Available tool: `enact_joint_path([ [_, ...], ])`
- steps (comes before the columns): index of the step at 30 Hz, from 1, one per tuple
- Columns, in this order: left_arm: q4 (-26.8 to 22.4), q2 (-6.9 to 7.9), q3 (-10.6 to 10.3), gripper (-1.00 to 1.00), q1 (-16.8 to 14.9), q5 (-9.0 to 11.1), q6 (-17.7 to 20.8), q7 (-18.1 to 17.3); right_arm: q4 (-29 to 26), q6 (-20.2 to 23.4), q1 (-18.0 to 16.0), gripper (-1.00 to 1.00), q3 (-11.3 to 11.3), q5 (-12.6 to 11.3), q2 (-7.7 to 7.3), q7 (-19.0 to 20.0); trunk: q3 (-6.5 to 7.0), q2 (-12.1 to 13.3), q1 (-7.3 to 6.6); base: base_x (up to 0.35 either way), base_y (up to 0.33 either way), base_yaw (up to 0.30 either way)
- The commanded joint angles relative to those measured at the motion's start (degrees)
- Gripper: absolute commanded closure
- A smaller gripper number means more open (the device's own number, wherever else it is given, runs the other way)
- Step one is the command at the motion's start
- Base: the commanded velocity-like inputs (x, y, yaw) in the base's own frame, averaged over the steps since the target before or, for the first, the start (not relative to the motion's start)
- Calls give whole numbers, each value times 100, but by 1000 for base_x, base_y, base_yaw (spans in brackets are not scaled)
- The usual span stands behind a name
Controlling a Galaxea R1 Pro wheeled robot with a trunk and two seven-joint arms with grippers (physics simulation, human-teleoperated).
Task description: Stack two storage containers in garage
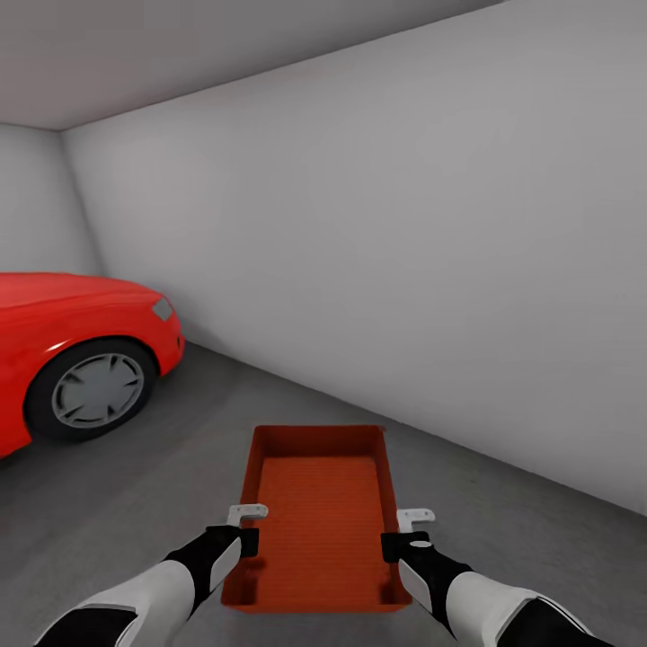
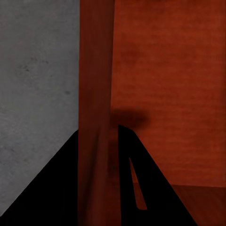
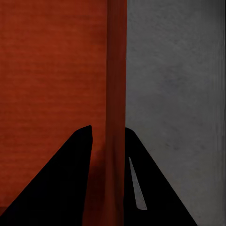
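You are in the garage: white wall (image 1: 404, 252) ahead and to your right, the red car (image 1: 81, 350) off to your left, dark concrete floor (image 1: 539, 548) below. Between your arms sits one storage container (image 1: 319, 512), open side up, long axis running away from you, well apart from both car and wall. Whether its base is resting on the floor or just above it I cannot tell.

Your left pincer (image 1: 244, 530) straddles the left long wall near the near end; in its wrist view the dark fingers (image 2: 61, 188) sit either side of that wall, gripping it. Your right pincer (image 1: 406, 535) clamps the right wall the same way, fingers (image 3: 70, 179) astride the rim.

Judging from this, set-down is the step. Lower both arms together so the container stays level, and release only once it sits flat, both sides at once. Leave room around it for stacking the second.
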Motion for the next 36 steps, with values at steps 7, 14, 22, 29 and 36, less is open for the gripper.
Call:
enact_joint_path([
  [7,-34,-2,32,100,-3,-24,-8,35,17,-2,-2,100,104,-139,34,12,-8,-9,6,320,0,-289],
  [14,-34,-2,32,100,-3,-24,-8,35,20,-5,-2,100,103,-139,34,12,-8,-9,6,320,0,-289],
  [22,-34,-2,34,100,-3,-24,-8,35,18,-5,-2,100,103,-139,34,12,-8,-9,6,320,0,-289],
  [29,-34,-3,36,100,-3,-24,-10,35,18,-7,-2,100,99,-139,25,12,-8,-9,6,320,0,-289],
  [36,-34,-2,35,100,-2,-24,-8,35,18,-7,-2,100,97,-139,29,12,-8,-9,6,320,0,-289],
])
